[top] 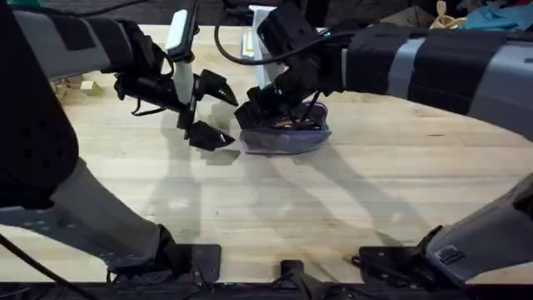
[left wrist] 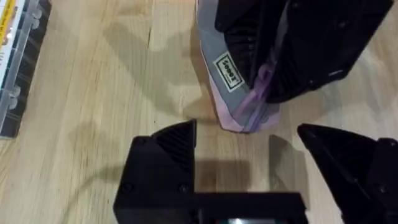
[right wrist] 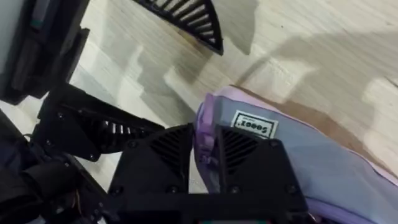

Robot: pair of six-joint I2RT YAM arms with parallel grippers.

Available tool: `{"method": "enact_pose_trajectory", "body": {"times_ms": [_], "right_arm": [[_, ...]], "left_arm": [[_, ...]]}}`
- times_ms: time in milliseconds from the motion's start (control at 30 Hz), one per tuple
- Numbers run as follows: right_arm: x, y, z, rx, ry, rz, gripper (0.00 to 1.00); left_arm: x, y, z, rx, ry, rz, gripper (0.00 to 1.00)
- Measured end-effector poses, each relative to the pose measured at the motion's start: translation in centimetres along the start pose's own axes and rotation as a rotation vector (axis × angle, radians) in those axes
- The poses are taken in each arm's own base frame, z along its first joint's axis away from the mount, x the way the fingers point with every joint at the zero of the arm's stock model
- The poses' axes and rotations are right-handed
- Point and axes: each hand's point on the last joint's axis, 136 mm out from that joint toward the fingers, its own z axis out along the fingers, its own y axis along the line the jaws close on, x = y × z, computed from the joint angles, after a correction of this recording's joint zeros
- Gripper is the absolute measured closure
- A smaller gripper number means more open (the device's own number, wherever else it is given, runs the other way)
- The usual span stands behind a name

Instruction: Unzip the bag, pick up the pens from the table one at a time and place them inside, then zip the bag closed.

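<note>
The bag (top: 287, 135) lies just above the middle of the overhead frame, on the table (top: 350, 208), grey with pink edging and a purple zipper (left wrist: 258, 87) along its top. A small white label (right wrist: 254, 125) sits near its end. My right gripper (top: 265, 107) comes in from the upper right and sits on that end of the bag, fingers pinched together on the zipper edge. My left gripper (top: 210, 112) hangs just left of the bag, not touching it, jaws spread wide with nothing between them. A flat clear box (left wrist: 18, 62) with a yellow label lies at the left edge of my left wrist view.
</note>
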Motion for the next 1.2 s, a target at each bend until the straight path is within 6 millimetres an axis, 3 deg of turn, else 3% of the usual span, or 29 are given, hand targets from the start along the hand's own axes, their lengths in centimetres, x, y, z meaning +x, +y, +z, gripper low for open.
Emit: {"method": "enact_pose_trajectory", "body": {"times_ms": [233,400,1200], "right_arm": [[-0.01,0.0,0.0,0.0,0.0,0.0,0.853],[-0.07,0.01,0.0,0.0,-0.003,0.002,0.965],[-0.73,0.06,-0.83,-0.007,-0.032,0.001,0.969]], "left_arm": [[0.0,0.0,0.0,0.0,0.0,0.0,0.007],[0.0,0.0,0.0,0.0,0.0,0.0,0.007],[0.0,0.0,0.0,0.0,0.0,0.0,0.007]]}}
